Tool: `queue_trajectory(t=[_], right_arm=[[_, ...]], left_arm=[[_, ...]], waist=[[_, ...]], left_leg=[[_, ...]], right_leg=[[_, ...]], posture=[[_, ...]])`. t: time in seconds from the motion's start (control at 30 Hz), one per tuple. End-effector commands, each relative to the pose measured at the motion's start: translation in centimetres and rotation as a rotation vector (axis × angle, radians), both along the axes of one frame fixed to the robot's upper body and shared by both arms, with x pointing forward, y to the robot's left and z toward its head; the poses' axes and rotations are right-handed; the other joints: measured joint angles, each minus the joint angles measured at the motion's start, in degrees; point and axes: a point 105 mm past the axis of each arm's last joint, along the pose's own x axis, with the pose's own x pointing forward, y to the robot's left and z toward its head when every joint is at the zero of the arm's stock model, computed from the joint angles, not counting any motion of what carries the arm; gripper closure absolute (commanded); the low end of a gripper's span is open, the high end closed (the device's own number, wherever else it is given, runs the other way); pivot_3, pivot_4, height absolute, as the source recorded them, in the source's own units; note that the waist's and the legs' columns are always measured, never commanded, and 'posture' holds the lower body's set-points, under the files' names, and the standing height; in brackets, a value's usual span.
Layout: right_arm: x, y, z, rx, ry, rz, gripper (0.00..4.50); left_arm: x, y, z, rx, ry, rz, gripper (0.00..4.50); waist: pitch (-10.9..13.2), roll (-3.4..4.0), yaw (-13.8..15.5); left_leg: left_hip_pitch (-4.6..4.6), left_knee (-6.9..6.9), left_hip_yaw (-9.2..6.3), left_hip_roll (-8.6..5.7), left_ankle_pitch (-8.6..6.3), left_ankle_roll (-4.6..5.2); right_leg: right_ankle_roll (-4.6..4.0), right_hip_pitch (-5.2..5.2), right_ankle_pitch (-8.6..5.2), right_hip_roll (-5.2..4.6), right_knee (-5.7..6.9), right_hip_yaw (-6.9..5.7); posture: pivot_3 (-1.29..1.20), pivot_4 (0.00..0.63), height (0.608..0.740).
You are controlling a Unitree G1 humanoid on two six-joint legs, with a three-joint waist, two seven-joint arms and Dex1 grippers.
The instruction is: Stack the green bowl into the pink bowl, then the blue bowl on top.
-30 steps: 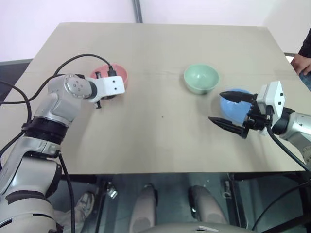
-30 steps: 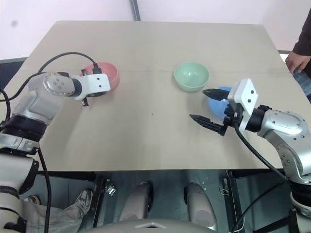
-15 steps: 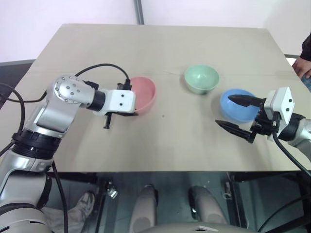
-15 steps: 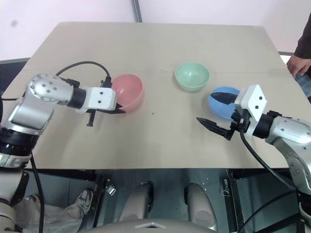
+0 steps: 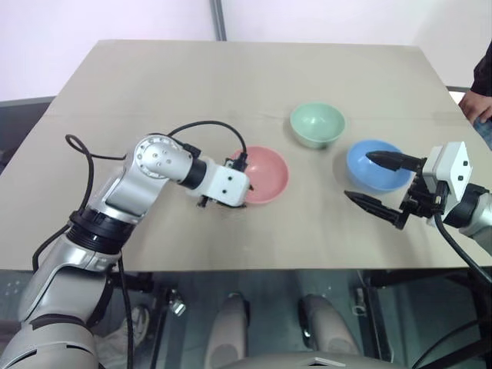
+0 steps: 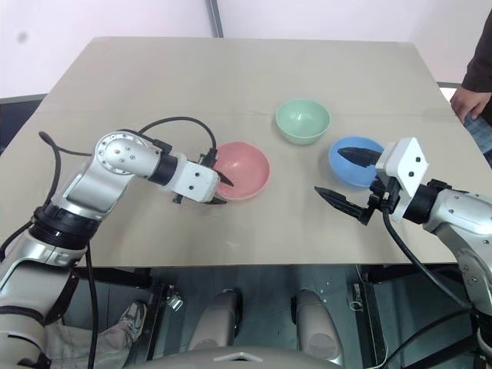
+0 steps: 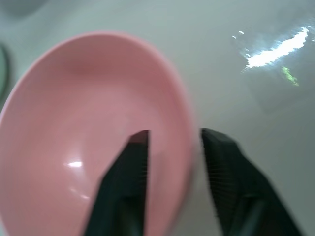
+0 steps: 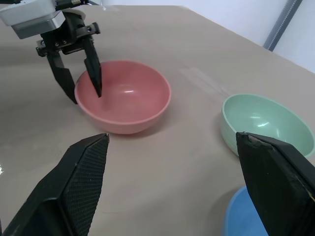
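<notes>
The small round pale pink plastic bowl (image 5: 262, 174) sits centre frame on the tan table (image 5: 231, 84), evidently dragged in beside the pale mint-green plastic bowl (image 5: 317, 123) and bright sky-blue plastic bowl (image 5: 376, 165) for stacking. The left gripper (image 8: 78, 78) straddles its rim, jaws parted. A second earlier the pink bowl lay upper left. The right gripper (image 5: 378, 187) hangs wide apart, empty, by the blue bowl.
</notes>
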Motion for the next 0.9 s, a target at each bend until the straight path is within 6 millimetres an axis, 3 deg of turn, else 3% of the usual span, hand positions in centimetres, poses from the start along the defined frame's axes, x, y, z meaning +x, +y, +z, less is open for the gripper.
queue_trajectory(t=[0.03,0.13,0.17,0.3,0.37,0.47,0.6,0.7,0.9], right_arm=[[-0.3,0.6,0.9,0.006,-0.04,0.018,0.0],[0.1,0.8,0.7,-0.004,-0.038,0.028,0.0],[0.2,0.9,0.7,-0.006,-0.039,0.03,0.0],[1.5,1.2,0.4,-0.032,-0.035,0.027,0.0],[3.2,1.1,0.2,-0.097,-0.056,-0.036,0.0],[6.2,1.7,-0.5,-0.201,-0.081,-0.068,0.0],[9.9,3.8,-0.9,-0.284,-0.066,-0.036,0.0],[12.5,5.3,-0.8,-0.334,-0.075,-0.021,0.0],[15.4,7.1,-1.0,-0.402,-0.05,0.001,0.0]], left_arm=[[-0.2,-0.4,2.1,-0.075,-0.06,-0.012,1.4],[-0.7,0.5,3.4,-0.12,-0.057,0.03,0.12],[-0.9,0.9,3.9,-0.139,-0.042,0.062,0.05],[-2.0,3.7,5.9,-0.253,0.069,0.259,0.05],[-2.7,4.7,7.2,-0.412,0.138,0.35,0.05],[-2.8,5.4,9.0,-0.663,0.108,0.401,0.05],[-3.4,6.5,8.6,-0.759,0.07,0.423,0.05],[-4.3,7.0,7.1,-0.786,0.186,0.45,0.05],[-5.6,7.6,5.9,-0.804,0.243,0.493,0.05]], waist=[[0.0,0.0,0.01],[0.0,0.0,-0.15],[0.0,0.01,-0.21],[0.01,0.02,-0.52],[0.02,0.03,-0.81],[0.02,0.04,-0.95],[0.03,0.05,-1.36],[0.04,0.07,-1.59],[0.05,0.07,-1.2]], left_leg=[[0.01,0.01,0.0,0.0,0.0,0.0],[0.02,0.01,0.0,0.01,0.0,0.0],[0.02,0.01,0.0,0.01,0.0,0.0],[0.04,0.0,0.0,0.03,0.0,0.0],[0.04,0.0,0.0,0.04,0.0,0.0],[0.07,0.01,0.0,0.04,0.0,0.0],[0.09,0.03,0.0,0.04,0.0,0.0],[0.07,-0.06,0.0,0.05,0.0,-0.01],[-0.05,-0.17,-0.02,0.01,0.0,-0.01]], right_leg=[[0.0,0.0,0.0,0.0,0.01,0.0],[0.0,0.0,0.0,0.01,0.01,0.01],[0.0,0.0,0.0,0.0,0.02,0.01],[0.0,0.0,0.0,0.02,0.03,0.0],[0.01,0.0,-0.01,0.01,0.02,0.0],[0.01,0.01,-0.01,0.0,0.03,-0.02],[0.0,0.01,0.0,0.0,0.04,-0.03],[-0.02,-0.05,0.01,0.0,0.05,-0.03],[-0.03,-0.15,0.01,-0.06,0.01,-0.08]], posture=[[0.0,0.15,0.727],[0.0,0.15,0.727],[0.0,0.15,0.727],[0.0,0.15,0.727],[0.0,0.15,0.727],[0.0,0.15,0.727],[0.0,0.15,0.727],[0.0,0.15,0.727],[0.0,0.15,0.727]])
